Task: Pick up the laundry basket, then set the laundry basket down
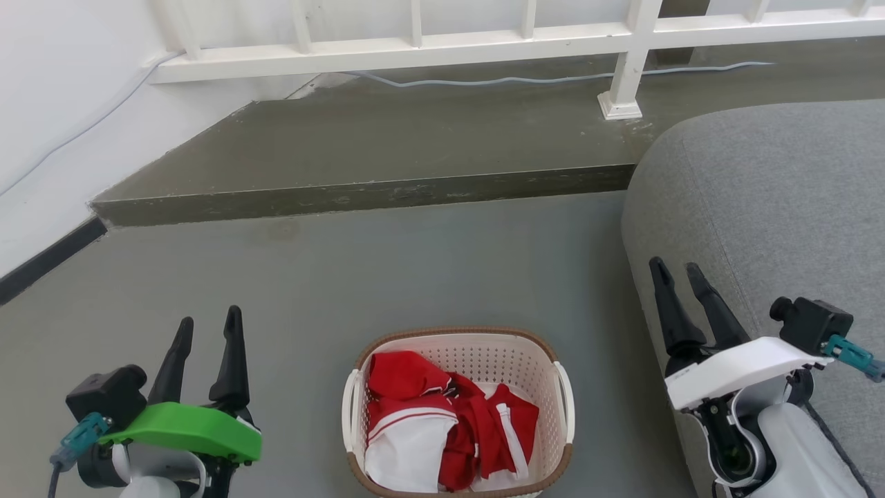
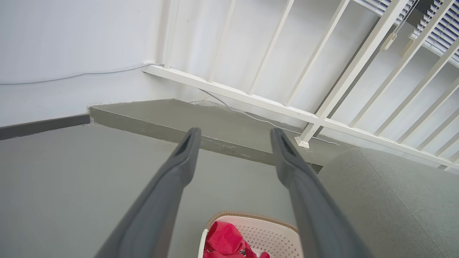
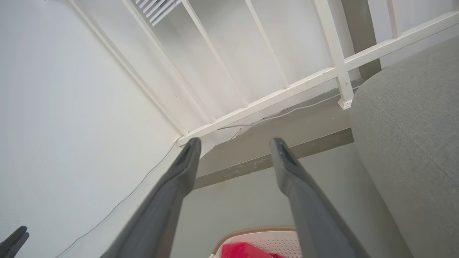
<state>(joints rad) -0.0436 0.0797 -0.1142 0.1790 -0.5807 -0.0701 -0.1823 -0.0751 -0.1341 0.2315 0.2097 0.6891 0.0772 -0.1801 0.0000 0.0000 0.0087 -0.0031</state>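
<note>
The laundry basket [image 1: 484, 356] stands on the floor [image 1: 415, 263], loaded with red and white clothes [image 1: 442, 415]. The left gripper [image 1: 209, 317] and right gripper [image 1: 674, 265] flank it, fingers spread wide and empty. Risk: uneven handle grasps tilt the load, and the right arm may snag the adjacent grey sofa [image 1: 774, 194].
</note>
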